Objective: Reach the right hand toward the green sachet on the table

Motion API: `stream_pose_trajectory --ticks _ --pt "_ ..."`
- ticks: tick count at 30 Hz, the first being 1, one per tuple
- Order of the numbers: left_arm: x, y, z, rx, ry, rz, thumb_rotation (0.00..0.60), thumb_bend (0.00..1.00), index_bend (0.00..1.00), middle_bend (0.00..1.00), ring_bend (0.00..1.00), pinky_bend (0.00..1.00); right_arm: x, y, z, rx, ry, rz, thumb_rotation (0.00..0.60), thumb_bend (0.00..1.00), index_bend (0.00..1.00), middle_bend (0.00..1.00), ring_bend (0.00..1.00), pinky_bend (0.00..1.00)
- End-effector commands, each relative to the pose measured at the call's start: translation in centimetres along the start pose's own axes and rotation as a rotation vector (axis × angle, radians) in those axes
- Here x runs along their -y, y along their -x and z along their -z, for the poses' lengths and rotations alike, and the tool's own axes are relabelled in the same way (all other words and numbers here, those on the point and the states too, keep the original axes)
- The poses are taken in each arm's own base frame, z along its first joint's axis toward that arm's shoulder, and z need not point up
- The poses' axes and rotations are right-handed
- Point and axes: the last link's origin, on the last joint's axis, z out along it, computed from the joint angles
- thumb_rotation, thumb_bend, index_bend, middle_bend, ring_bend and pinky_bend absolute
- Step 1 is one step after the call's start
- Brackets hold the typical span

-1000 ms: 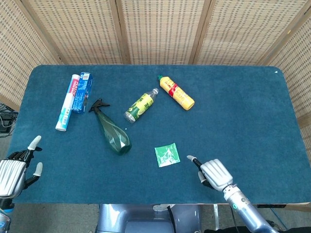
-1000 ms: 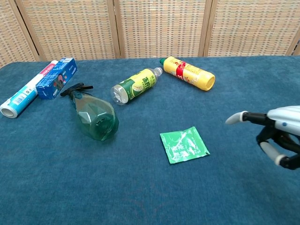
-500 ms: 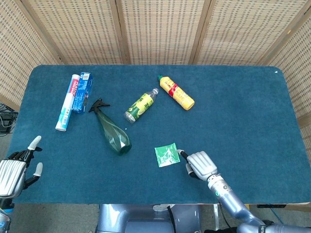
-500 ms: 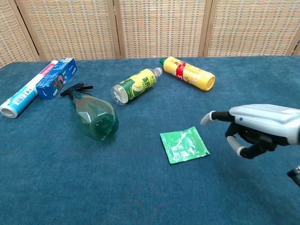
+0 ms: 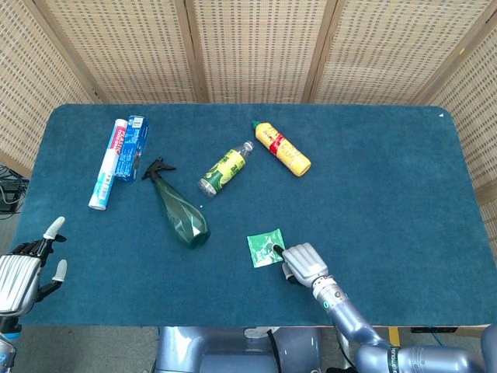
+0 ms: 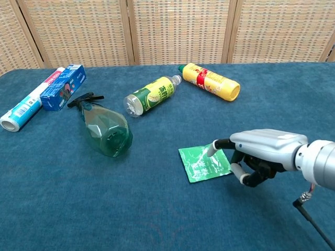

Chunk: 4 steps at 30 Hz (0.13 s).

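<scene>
Chest view | right hand released, fingertip over sachet right edge | bare table in front | left hand out of view

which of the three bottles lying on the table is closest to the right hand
The dark green spray bottle, left of the green sachet; it lies nearer the right hand than the two yellow ones.

The right hand covers the right edge of the green sachet. The left hand is cut off by the head view's left edge.
</scene>
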Motion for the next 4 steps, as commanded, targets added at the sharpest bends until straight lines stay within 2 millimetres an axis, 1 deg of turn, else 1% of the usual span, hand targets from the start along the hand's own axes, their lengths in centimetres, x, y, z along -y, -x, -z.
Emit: stream_pose_trajectory --ticks 1,4 --pt "0.2 0.13 -0.01 0.006 -0.004 -0.002 0.6 0.52 0.0 0.35 0.44 0.46 0.57 0.09 -0.19 -0.004 -0.009 -0.001 0.6 0.86 0.22 0.77 0.86 0.71" --pt "0.4 0.24 0.01 0.014 -0.011 -0.004 0.6 0.52 0.0 0.35 0.44 0.46 0.86 0.22 -0.29 -0.009 -0.012 -0.002 0.6 0.86 0.22 0.77 0.86 0.72"
